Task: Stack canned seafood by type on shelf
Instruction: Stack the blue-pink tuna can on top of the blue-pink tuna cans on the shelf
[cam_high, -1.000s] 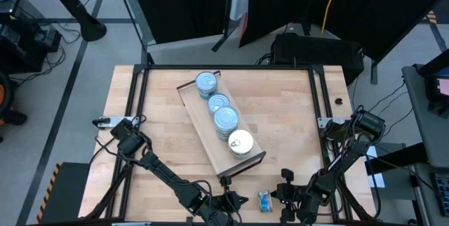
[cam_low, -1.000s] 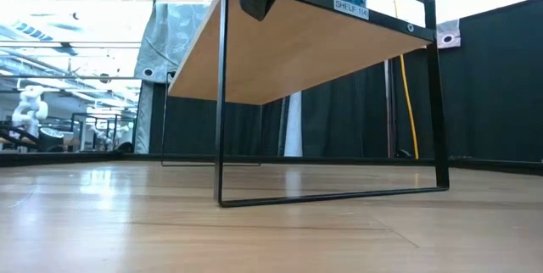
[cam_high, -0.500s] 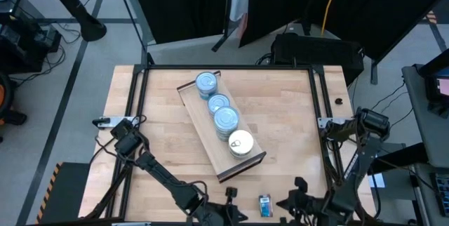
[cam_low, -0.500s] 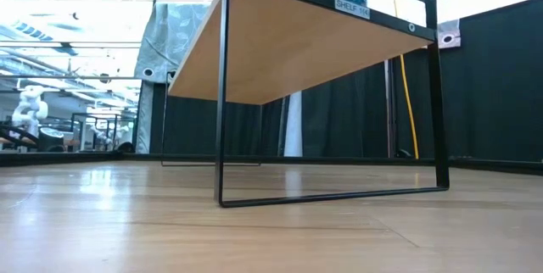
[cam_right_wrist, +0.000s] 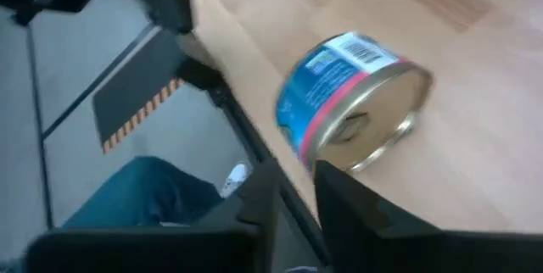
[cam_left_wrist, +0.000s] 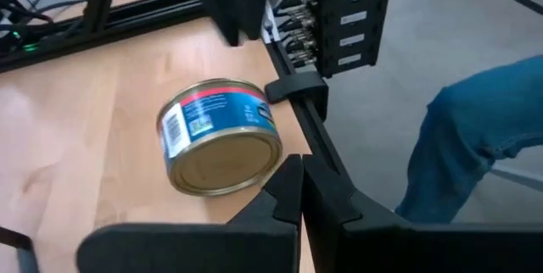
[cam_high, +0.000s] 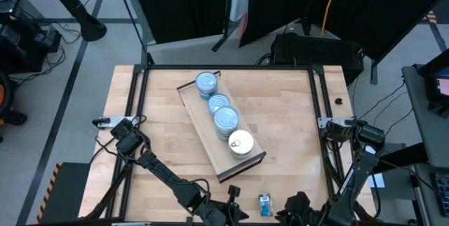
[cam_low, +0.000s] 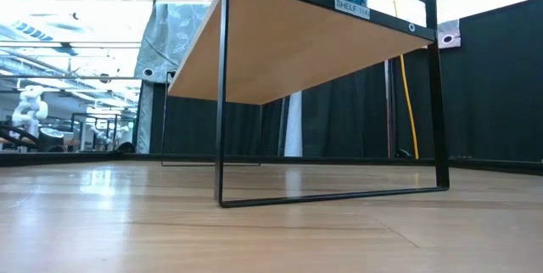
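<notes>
The shelf (cam_high: 200,124) stands slantwise on the table on a thin black frame (cam_low: 222,137). A row of tins sits on it. Three stacks have light-blue tops (cam_high: 218,104), and the one at the near end has a silvery-gold top (cam_high: 240,142). One more tin (cam_high: 264,203) lies on its side near the table's near edge, also seen in the wrist views (cam_left_wrist: 222,136) (cam_right_wrist: 348,95). My left gripper (cam_high: 231,193) (cam_left_wrist: 302,184) is shut just left of it. My right gripper (cam_high: 296,201) (cam_right_wrist: 297,197) hangs to its right by the near edge, with a narrow gap between its fingers.
Black rails (cam_high: 140,100) frame the table's left, right and far sides. A person's leg in blue jeans (cam_left_wrist: 458,137) stands beyond the near edge. A small dark object (cam_high: 338,102) lies near the table's right edge. Bare wood (cam_high: 287,107) lies right of the shelf.
My right gripper has drawn back from beside the lying tin toward the table's near edge and a little to the right. A dark gripper that showed at the top of the low view has left that view. The tins and shelf have stayed put.
</notes>
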Controlling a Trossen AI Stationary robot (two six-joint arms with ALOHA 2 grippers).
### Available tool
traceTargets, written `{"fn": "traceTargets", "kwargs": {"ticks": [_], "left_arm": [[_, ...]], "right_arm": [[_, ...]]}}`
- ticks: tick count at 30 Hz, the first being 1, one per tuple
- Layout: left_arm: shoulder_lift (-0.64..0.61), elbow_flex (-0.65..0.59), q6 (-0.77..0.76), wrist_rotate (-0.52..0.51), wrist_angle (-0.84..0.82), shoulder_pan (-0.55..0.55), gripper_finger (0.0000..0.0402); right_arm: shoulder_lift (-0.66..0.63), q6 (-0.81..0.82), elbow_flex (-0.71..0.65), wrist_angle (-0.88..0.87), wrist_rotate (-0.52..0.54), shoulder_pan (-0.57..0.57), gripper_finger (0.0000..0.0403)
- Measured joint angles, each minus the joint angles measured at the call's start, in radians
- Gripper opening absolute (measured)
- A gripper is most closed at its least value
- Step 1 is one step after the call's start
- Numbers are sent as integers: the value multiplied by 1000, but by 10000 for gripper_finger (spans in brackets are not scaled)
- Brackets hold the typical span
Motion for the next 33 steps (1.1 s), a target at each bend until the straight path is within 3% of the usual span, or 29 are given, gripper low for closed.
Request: {"fn": "traceTargets", "kwargs": {"ticks": [11,17,21,33], "left_arm": [[0,0,25,7,-28,-8,6],[0,0,49,-104,-32,-27,6],[0,0,49,-147,-57,-38,6],[-19,0,-2,-189,-122,-74,6]], "right_arm": [[-4,117,5,39,-145,-65,244],[-4,189,15,24,-168,-101,332],[-4,189,15,11,-160,-130,350],[17,183,15,-99,-238,-213,352]]}}
